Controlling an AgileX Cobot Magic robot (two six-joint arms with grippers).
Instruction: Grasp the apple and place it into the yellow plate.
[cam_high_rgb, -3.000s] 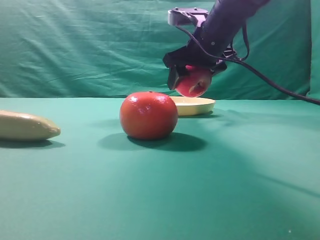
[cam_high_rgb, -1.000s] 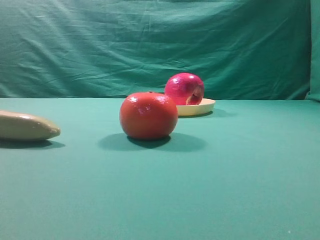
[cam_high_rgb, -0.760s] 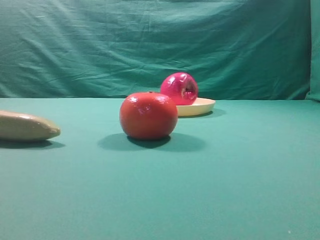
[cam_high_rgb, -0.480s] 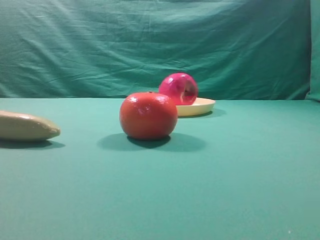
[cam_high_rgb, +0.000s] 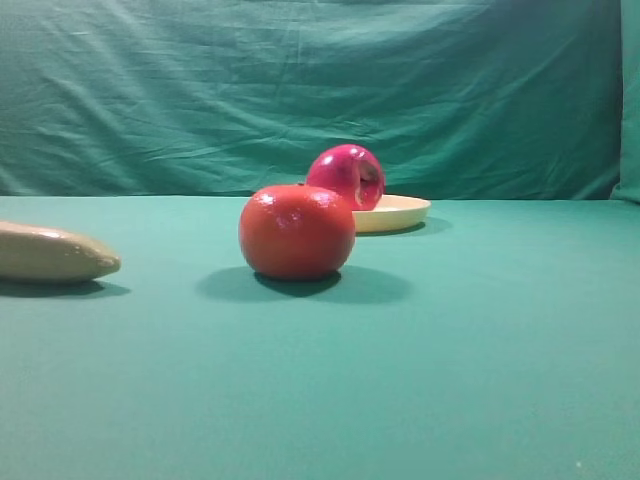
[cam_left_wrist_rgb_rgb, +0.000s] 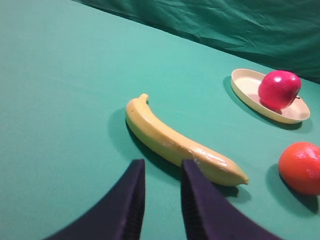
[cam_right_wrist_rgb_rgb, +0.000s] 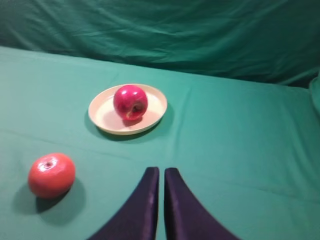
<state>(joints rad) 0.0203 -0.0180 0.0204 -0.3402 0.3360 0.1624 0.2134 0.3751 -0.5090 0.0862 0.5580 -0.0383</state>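
Observation:
The magenta-pink apple (cam_high_rgb: 345, 177) lies in the pale yellow plate (cam_high_rgb: 400, 213) behind the orange-red fruit, tipped with its stem dimple facing right. In the right wrist view the apple (cam_right_wrist_rgb_rgb: 130, 101) sits inside the plate (cam_right_wrist_rgb_rgb: 156, 111), near its middle. It also shows in the left wrist view (cam_left_wrist_rgb_rgb: 279, 89), on the plate (cam_left_wrist_rgb_rgb: 246, 86). My right gripper (cam_right_wrist_rgb_rgb: 159, 173) is shut and empty, well back from the plate. My left gripper (cam_left_wrist_rgb_rgb: 161, 167) is far from the plate, its jaws a little apart, holding nothing. Neither gripper shows in the exterior view.
An orange-red round fruit (cam_high_rgb: 297, 231) stands in front of the plate, also seen in the right wrist view (cam_right_wrist_rgb_rgb: 51, 175). A yellow banana (cam_left_wrist_rgb_rgb: 180, 142) lies just ahead of my left gripper, at the exterior view's left edge (cam_high_rgb: 50, 252). Green cloth covers table and backdrop.
Three seconds ago my right gripper held the apple above the plate. It has let go and left the exterior view. In the last second the apple has rolled a little left in the plate.

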